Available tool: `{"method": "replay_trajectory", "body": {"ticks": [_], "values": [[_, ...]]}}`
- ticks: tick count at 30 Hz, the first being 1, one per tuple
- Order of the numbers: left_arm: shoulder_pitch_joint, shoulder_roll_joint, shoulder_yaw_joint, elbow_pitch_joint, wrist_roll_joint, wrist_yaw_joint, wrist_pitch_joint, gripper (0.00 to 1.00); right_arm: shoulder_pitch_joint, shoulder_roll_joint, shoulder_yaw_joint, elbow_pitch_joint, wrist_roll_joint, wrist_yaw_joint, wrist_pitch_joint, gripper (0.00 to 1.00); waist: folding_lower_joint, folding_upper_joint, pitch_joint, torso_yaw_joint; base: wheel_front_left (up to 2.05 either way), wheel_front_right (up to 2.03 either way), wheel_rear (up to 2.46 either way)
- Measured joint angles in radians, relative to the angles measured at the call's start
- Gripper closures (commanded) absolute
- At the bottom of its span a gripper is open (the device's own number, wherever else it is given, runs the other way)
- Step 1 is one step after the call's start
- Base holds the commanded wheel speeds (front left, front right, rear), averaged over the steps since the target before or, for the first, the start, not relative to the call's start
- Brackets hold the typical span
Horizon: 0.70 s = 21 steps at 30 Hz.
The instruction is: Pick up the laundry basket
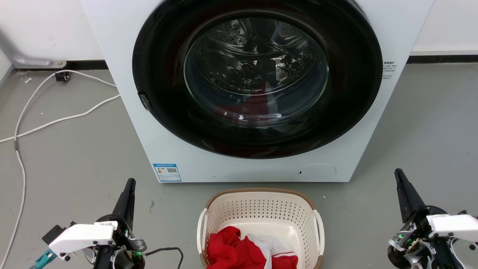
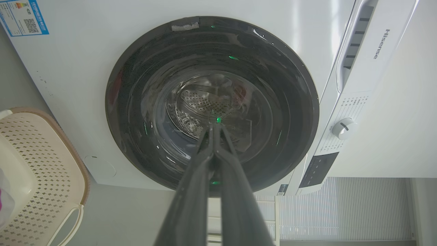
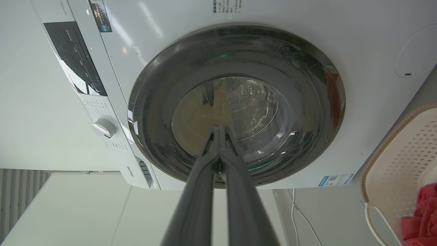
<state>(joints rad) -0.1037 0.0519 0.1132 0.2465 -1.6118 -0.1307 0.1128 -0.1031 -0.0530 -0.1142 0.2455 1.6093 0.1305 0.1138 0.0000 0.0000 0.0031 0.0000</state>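
The cream plastic rounded-rectangular laundry basket (image 1: 261,209), with perforated walls and a brown woven-look rim, stands upright on the grey floor (image 1: 74,168) just in front of the white front-loading washing machine (image 1: 261,170), centred below its round dark door (image 1: 157,93); a white handle (image 1: 202,224) arches from each of its short sides. Inside it lies a crumpled red garment (image 1: 231,250) heaped against the near wall, with a white cloth (image 1: 267,242) tucked beside and partly over it; the far half of the pale basket bottom is bare. Through the door's domed glass window (image 1: 255,71) the steel drum shows, and low in it sits some red and white fabric (image 1: 257,109) – too blurred by reflections to say more.

The left gripper (image 1: 130,185) is at the lower left and the right gripper (image 1: 399,175) at the lower right, each well apart from the basket and to its own side, fingers pointing toward the machine; neither touches a handle. In the left wrist view the left gripper (image 2: 215,128) has its two long dark fingers pressed together at the tips with nothing between them, and a corner of the basket (image 2: 41,164) shows at the left edge. The right gripper (image 3: 219,130) is likewise clenched on nothing – the basket (image 3: 403,153) with its red garment (image 3: 421,218) shows at the right edge of the right wrist view.

A thin white cable (image 1: 56,121) trails over the floor left of the machine; a small blue label (image 1: 167,172) is stuck at the machine's lower left corner.
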Motion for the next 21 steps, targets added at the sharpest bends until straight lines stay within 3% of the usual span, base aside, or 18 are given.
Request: {"method": "replay_trajectory", "body": {"ticks": [21], "values": [[0.0,0.0,0.0,0.0,0.0,0.0,0.0,1.0,0.0,0.0,0.0,0.0,0.0,0.0,0.0,1.0,0.0,0.0,0.0,0.0,0.0,0.0,0.0]]}}
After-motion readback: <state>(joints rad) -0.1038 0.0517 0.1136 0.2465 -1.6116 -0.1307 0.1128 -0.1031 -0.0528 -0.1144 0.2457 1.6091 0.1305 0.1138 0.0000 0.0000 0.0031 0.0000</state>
